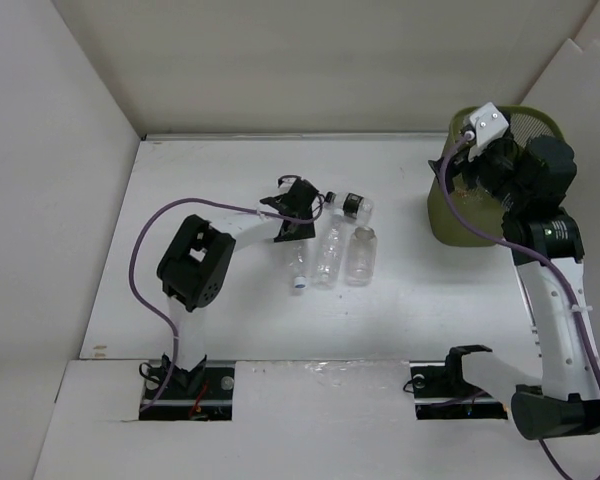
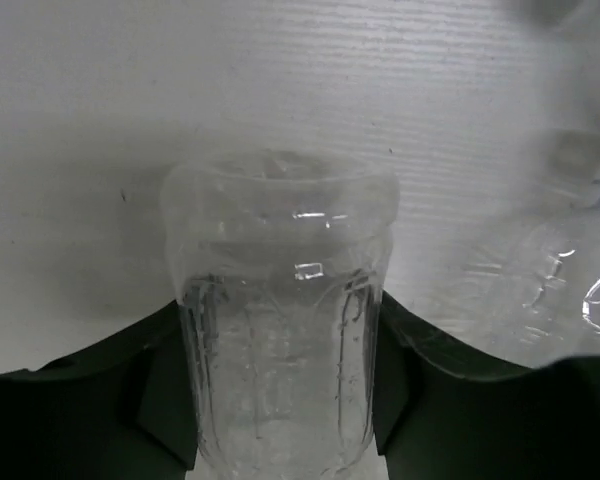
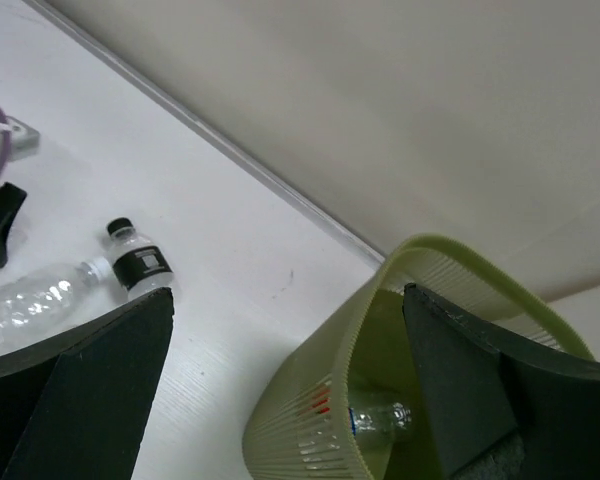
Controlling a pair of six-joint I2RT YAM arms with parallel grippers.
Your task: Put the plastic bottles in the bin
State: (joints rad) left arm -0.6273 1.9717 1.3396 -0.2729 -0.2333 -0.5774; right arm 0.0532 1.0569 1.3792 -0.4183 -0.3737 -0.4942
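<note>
The bin (image 1: 443, 215) stands upper right, with the right gripper (image 3: 285, 300) spread wide and empty over it. At centre the left gripper (image 1: 298, 216) clamps a clear bottle (image 2: 280, 330) lying up-down, cap toward the bottom edge. Two bottles (image 1: 329, 252) lie parallel beside it, and a black-labelled bottle (image 1: 352, 205) lies crosswise above. Only the right wrist view shows a bottle inside (image 3: 380, 418) the bin.

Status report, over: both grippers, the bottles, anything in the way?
Left gripper shut on clear bottle on table. Right gripper open over bin, one bottle inside. Other bottles lie close beside.

Clear bottles (image 1: 330, 252) flat, olive bin (image 1: 448, 215) upright
</note>
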